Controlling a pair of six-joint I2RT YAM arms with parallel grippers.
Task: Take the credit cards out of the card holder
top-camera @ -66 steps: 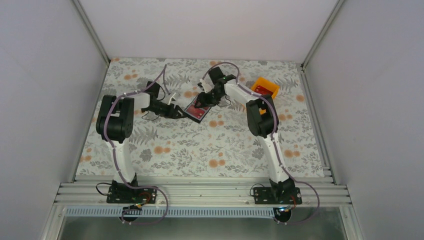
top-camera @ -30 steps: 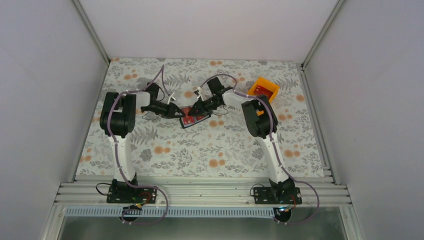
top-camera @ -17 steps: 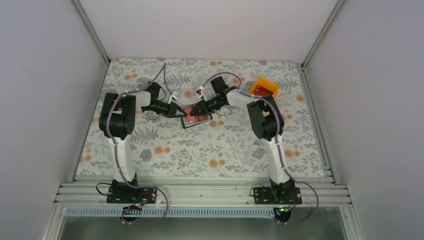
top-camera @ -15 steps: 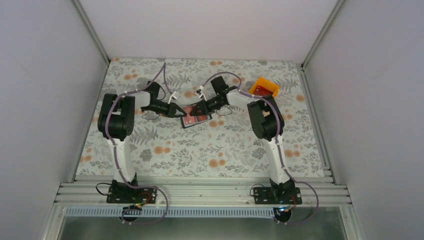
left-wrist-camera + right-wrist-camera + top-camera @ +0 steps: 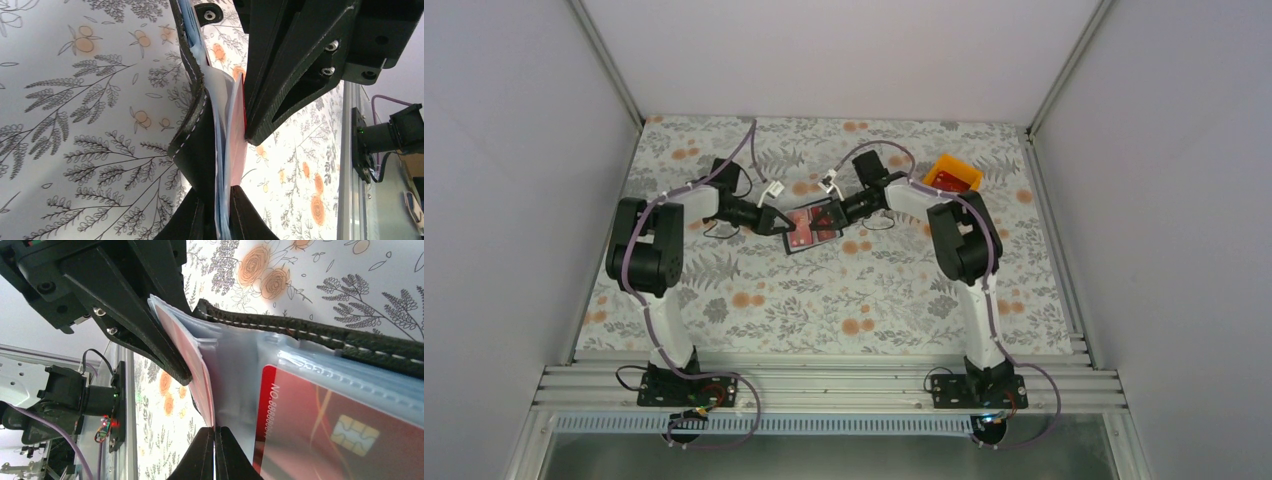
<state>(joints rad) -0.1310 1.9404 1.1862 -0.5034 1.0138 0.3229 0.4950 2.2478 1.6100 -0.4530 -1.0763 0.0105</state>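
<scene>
Plain white walls point(image 5: 844, 50) around a floral-patterned table point(image 5: 824, 300), aluminium rail point(image 5: 824, 385) along its near edge.

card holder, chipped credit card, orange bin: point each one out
card holder point(image 5: 320, 335), right wrist view, black stitched edge
credit card point(image 5: 305, 410), right wrist view, red face left of its chip
orange bin point(image 5: 957, 165), top external view, far wall
</scene>
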